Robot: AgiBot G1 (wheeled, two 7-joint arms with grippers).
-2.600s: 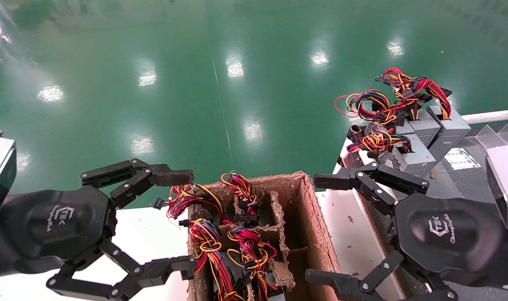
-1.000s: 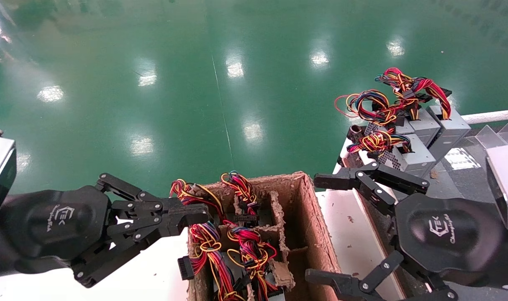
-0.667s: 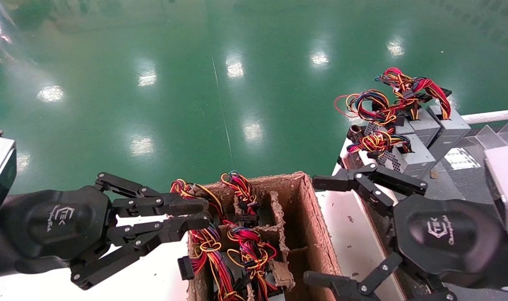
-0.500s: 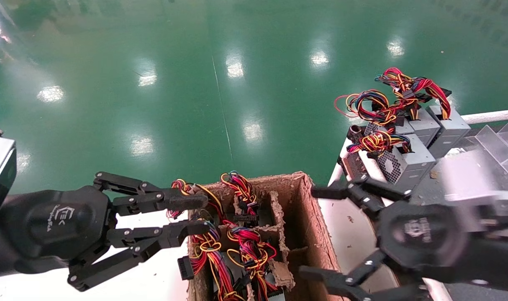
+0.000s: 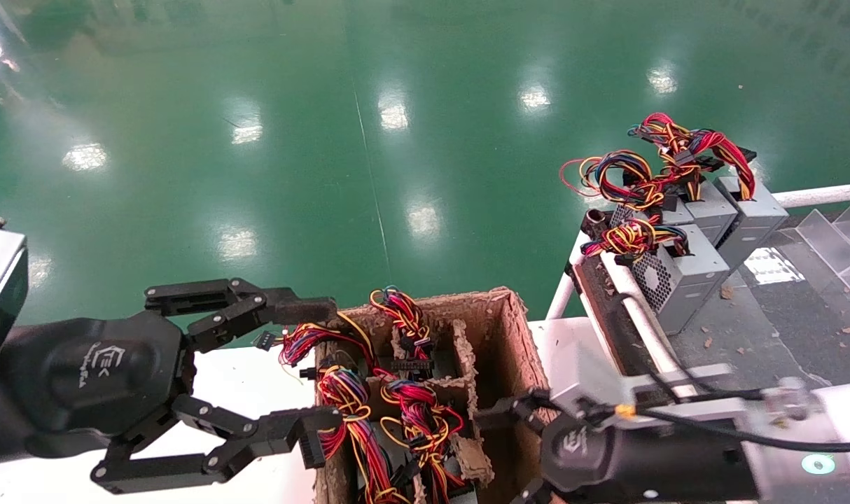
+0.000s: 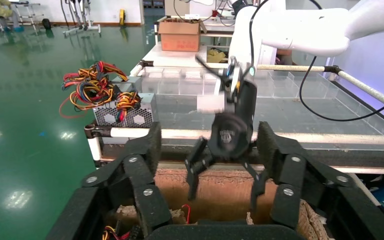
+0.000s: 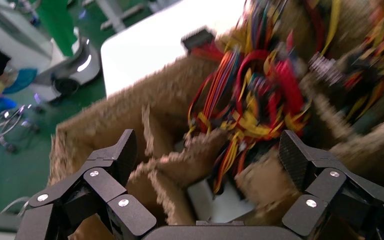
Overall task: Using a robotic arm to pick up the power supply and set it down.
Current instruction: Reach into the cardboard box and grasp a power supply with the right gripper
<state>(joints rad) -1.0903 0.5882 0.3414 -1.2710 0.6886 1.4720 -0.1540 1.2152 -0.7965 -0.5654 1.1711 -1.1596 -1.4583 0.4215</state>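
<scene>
Several power supplies stand in a brown divided cardboard box (image 5: 519, 350), showing mostly as red, yellow and blue wire bundles (image 5: 404, 413). My left gripper (image 5: 330, 364) is open at the box's left wall, one finger on each side of the trailing wires. My right gripper (image 5: 502, 458) is open too, pointing into the box from its right side. In the right wrist view its fingers (image 7: 122, 152) straddle a torn divider (image 7: 180, 165), a wire bundle (image 7: 250, 95) and a pale power supply body (image 7: 215, 202) below. The left wrist view shows the right gripper (image 6: 225, 175) over the box's far wall (image 6: 220, 187).
Three more grey power supplies (image 5: 684, 269) with wire bundles lean on the dark belt at the right, behind a white rail (image 5: 635, 308). The box rests on a white table (image 5: 236, 385). Green floor lies beyond.
My left gripper shut on the trailing wires, and is now opening again. My right arm came down at the right side of the box to point into it.
</scene>
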